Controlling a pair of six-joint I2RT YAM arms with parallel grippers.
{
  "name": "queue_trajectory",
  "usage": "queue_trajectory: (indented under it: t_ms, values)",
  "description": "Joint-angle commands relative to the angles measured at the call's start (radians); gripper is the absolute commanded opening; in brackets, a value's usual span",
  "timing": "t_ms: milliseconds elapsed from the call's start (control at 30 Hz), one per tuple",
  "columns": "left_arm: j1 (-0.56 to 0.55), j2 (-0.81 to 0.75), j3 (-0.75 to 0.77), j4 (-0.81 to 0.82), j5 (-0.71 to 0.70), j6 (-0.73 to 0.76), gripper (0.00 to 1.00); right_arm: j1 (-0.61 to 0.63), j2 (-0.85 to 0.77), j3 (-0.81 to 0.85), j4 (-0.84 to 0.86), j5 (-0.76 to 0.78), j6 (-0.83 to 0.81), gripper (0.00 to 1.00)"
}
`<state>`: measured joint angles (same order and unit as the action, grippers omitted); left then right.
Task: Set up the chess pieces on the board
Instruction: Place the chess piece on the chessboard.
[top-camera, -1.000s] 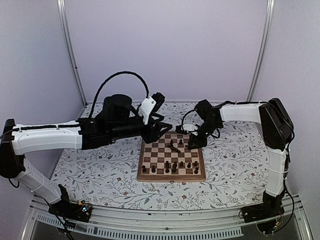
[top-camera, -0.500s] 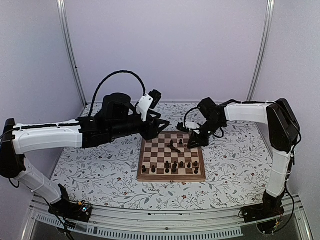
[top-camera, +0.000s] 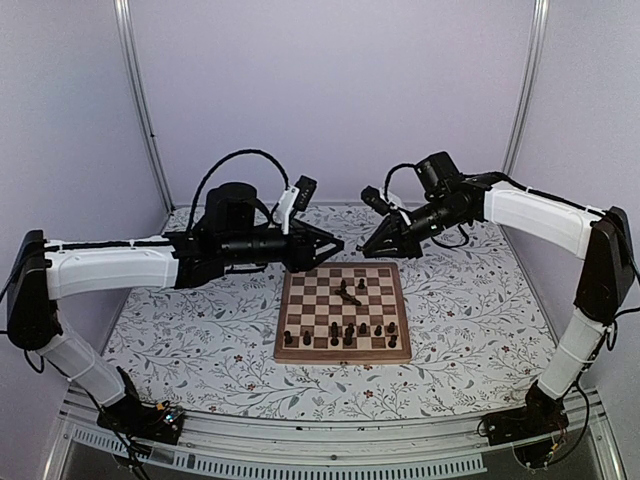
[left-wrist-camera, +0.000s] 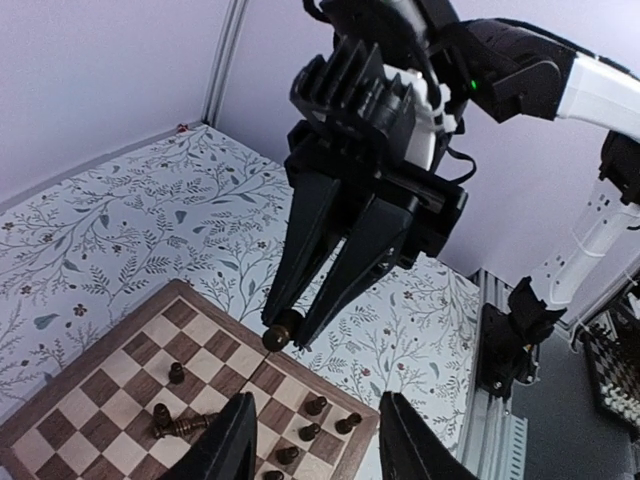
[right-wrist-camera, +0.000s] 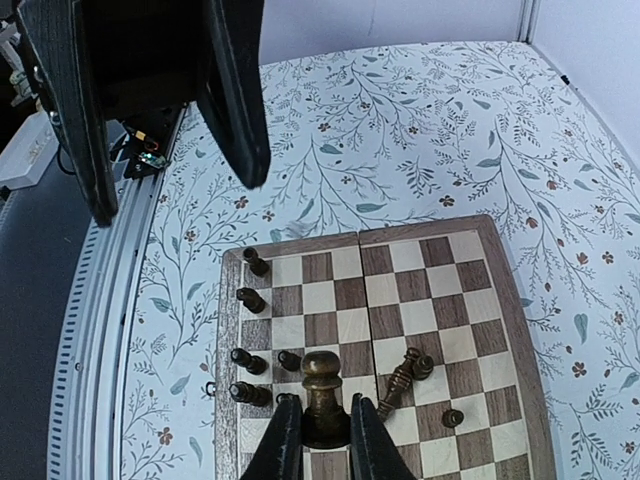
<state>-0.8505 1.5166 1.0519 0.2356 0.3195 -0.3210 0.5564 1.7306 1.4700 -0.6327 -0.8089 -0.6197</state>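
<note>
The board lies mid-table. Several chess pieces stand along its near rows, two stand farther back, and a taller one lies toppled beside them. My right gripper hangs above the board's far edge, shut on a dark brown pawn that points out at a tilt from its fingertips. From the left wrist, that pawn's end pokes out below the right jaws. My left gripper hovers close by, facing the right one, open with nothing between its fingers.
A floral cloth covers the table around the board. Purple walls and two metal posts close the back. An aluminium rail runs along the near edge, with both arm bases on it.
My right gripper shut on a pawn at the board's far right, then lifted it up and back off the squares. The left arm levelled out and its jaws narrowed a little.
</note>
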Motion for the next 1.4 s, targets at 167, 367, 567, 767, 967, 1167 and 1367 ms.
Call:
queue_trajectory:
  t_ms: [167, 367, 567, 767, 967, 1167, 1367]
  values:
    - [0.014, 0.061, -0.007, 0.1, 0.192, -0.105, 0.36, 0.039, 0.008, 0.049, -0.048, -0.073, 0.005, 0.1]
    - [0.021, 0.079, -0.006, 0.11, 0.208, -0.127, 0.34, 0.072, 0.016, 0.064, -0.081, -0.093, -0.024, 0.1]
    - [0.023, 0.092, 0.005, 0.085, 0.193, -0.132, 0.38, 0.087, 0.016, 0.078, -0.096, -0.105, -0.032, 0.1]
    - [0.024, 0.108, 0.016, 0.08, 0.222, -0.14, 0.32, 0.089, 0.015, 0.079, -0.093, -0.102, -0.032, 0.1]
    - [0.024, 0.12, 0.015, 0.103, 0.266, -0.15, 0.2, 0.091, 0.022, 0.081, -0.092, -0.105, -0.028, 0.1]
    - [0.024, 0.116, 0.01, 0.117, 0.279, -0.146, 0.13, 0.102, 0.03, 0.08, -0.093, -0.099, -0.032, 0.1]
    - [0.025, 0.106, 0.011, 0.111, 0.276, -0.124, 0.09, 0.112, 0.036, 0.078, -0.095, -0.068, -0.037, 0.26]
